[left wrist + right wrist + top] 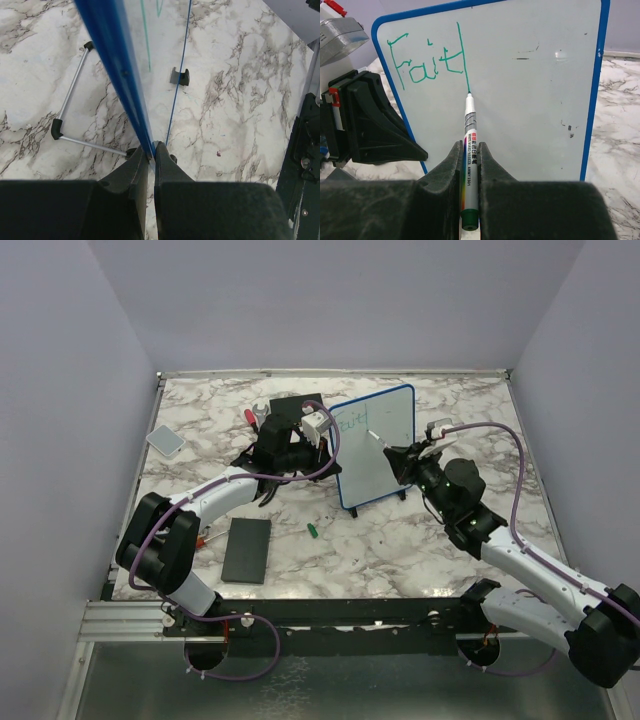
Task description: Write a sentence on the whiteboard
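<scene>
Right tool (470, 150) is clamped on a white marker pen with a rainbow-striped label (469, 127), pen lying along the fingers, green tip pointing away. The marker tip sits on the face of the small white whiteboard with a blue rounded-corner frame (535, 105), straight ahead of the tool, at the bottom of a long vertical stroke. Green handwritten lettering (427, 67) runs left of that stroke near the top and reads roughly "Fait".

Left tool (151, 156) is pinched shut on the blue frame, at the whiteboard's left side in the top view. Beyond its fingers are the thin metal wire stand (75, 90) and a little black foot (179, 76).

The whiteboard stands upright on the marbled worktop (400, 540), between both tools. Nearer the arm bases: a small green cap (312, 530) and a flat black rectangular slab (246, 549).
</scene>
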Available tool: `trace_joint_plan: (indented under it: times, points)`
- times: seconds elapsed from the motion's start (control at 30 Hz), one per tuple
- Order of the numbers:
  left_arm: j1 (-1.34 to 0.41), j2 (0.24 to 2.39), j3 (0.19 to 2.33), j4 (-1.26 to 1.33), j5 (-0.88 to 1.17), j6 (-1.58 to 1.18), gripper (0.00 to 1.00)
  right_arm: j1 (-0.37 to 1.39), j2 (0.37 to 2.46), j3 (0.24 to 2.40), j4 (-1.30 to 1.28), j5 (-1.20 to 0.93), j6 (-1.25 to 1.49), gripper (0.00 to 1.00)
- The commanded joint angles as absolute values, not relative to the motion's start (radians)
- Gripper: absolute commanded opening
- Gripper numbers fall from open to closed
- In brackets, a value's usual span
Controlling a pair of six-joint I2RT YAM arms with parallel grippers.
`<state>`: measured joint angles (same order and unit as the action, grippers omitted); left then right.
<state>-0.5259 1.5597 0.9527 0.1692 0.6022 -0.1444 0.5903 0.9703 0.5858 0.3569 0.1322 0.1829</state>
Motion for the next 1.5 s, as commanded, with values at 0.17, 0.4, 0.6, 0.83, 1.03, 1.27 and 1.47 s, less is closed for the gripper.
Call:
trace_joint_plan:
  times: [0.17, 0.4, 0.6, 0.83, 1.03, 1.27, 1.47]
  points:
    - [-0.537, 1.574, 0.946, 0.092, 0.578, -0.106, 0.0, 0.591, 0.98, 0.642, 0.39, 0.151, 0.146, 0.01]
    - [-0.537, 1.574, 0.946, 0.091, 0.577, -0.106, 0.0, 0.591, 0.993, 0.662, 0.408, 0.157, 0.126, 0.01]
    - [-0.537, 1.575, 0.946, 0.091, 0.577, -0.105, 0.0, 0.591, 0.999, 0.664, 0.41, 0.181, 0.124, 0.01]
    - [-0.537, 1.574, 0.946, 0.092, 0.576, -0.105, 0.0, 0.591, 0.999, 0.667, 0.401, 0.24, 0.138, 0.0]
    - [-0.537, 1.574, 0.946, 0.091, 0.576, -0.104, 0.0, 0.59, 0.992, 0.663, 0.393, 0.259, 0.139, 0.01]
    - [-0.537, 1.575, 0.946, 0.089, 0.577, -0.103, 0.0, 0.591, 1.006, 0.664, 0.384, 0.244, 0.136, 0.01]
    - [-0.537, 1.577, 0.948, 0.088, 0.577, -0.103, 0.0, 0.591, 1.001, 0.648, 0.371, 0.235, 0.136, 0.01]
